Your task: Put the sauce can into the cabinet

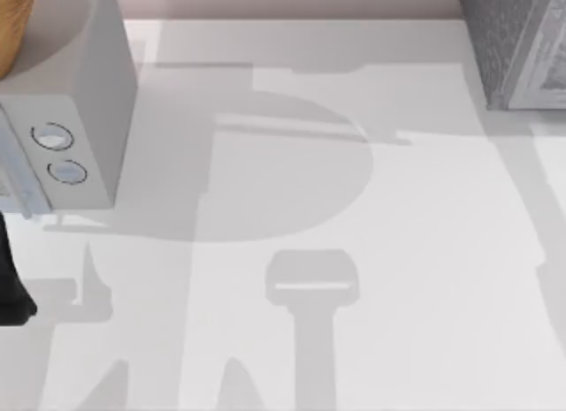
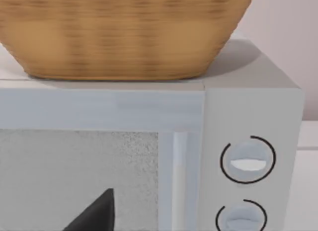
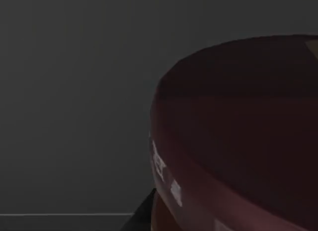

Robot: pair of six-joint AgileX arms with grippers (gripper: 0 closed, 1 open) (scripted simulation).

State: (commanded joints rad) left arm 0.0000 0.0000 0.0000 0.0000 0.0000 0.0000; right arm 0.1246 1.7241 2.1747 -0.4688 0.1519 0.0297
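**Sauce can close under the right wrist, in dim grey surroundings**

At the top view's left stands a white box with two round dials (image 1: pixel 66 128), a woven basket (image 1: pixel 11 31) on its roof. The left arm (image 1: pixel 11 287) shows as a dark shape at the left edge, just in front of that box. In the left wrist view the dials and the framed door are close ahead, and one dark fingertip (image 2: pixel 97 213) pokes in; whether the left gripper's fingers are spread or pressed together I cannot tell.

The table (image 1: pixel 424 252) across the middle carries shadows alone.

At the top view's far right corner sits the cabinet (image 1: pixel 513 40), speckled grey with a paler frame.

The sauce can (image 3: pixel 238 136) appears in the right wrist view, its dark maroon lid very near the camera, against a dim grey wall and floor. That setting suggests the can is inside the cabinet or at its mouth, though I cannot be sure. A dark sliver (image 3: pixel 141 213) beside the can may be a finger of the right gripper; whether it is pinching the can I cannot tell.

As a judgement: the can looks rigid and light, with smooth, probably slippery sides. The best hold is across the body below the lid, with the can kept upright.
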